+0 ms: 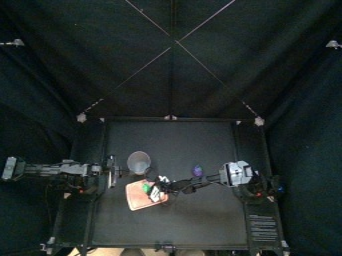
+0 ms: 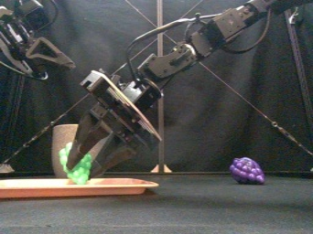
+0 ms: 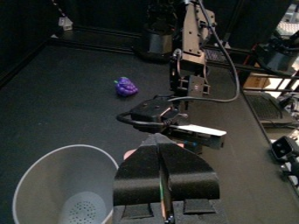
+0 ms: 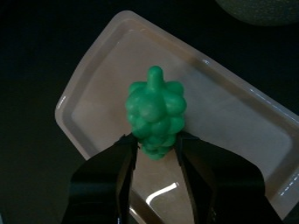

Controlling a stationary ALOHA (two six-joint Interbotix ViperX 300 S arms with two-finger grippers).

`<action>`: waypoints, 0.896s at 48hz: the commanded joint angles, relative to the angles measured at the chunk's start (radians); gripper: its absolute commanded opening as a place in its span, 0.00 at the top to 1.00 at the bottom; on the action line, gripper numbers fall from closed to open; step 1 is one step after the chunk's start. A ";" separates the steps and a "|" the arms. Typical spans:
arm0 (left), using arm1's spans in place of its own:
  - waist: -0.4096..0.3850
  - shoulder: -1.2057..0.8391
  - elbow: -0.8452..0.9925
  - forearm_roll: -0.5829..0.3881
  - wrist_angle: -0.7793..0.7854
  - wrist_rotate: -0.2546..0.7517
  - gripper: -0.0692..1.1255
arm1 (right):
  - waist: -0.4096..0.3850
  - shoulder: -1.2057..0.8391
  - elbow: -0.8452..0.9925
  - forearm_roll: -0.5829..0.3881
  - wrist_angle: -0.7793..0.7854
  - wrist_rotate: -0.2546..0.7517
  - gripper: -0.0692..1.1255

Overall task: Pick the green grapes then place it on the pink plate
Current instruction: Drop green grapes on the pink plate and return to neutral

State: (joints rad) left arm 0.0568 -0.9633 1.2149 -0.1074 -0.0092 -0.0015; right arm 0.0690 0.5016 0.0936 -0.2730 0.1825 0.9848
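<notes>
Green grapes (image 2: 77,166) pinched tight in right gripper (image 4: 160,149), lower left, at pink plate (image 2: 123,186) — left gripper (image 3: 163,156) empty, jaws together.

Grey cup (image 3: 65,188) beside closed jaws, purple grapes (image 3: 125,86) well apart

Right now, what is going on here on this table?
The right gripper holds the green grapes low over the pink plate, its jaws closed on them; they are not released yet. The left gripper rests shut at the table's left side, near the grey cup. Purple grapes lie alone to the right.
</notes>
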 commanded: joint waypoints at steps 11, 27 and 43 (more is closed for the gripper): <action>0.005 0.003 -0.014 0.000 -0.009 0.002 0.85 | 0.028 -0.029 -0.037 -0.044 -0.002 0.002 0.15; 0.005 0.003 -0.009 0.000 -0.009 0.000 0.85 | 0.023 -0.104 -0.034 -0.048 0.124 -0.002 0.08; 0.009 0.003 -0.009 0.000 -0.009 0.000 0.85 | 0.074 -0.328 0.032 -0.170 0.285 -0.002 0.09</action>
State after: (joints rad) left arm 0.0614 -0.9633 1.2210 -0.1074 -0.0092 -0.0015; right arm 0.1273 0.2454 0.1166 -0.4218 0.4541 0.9833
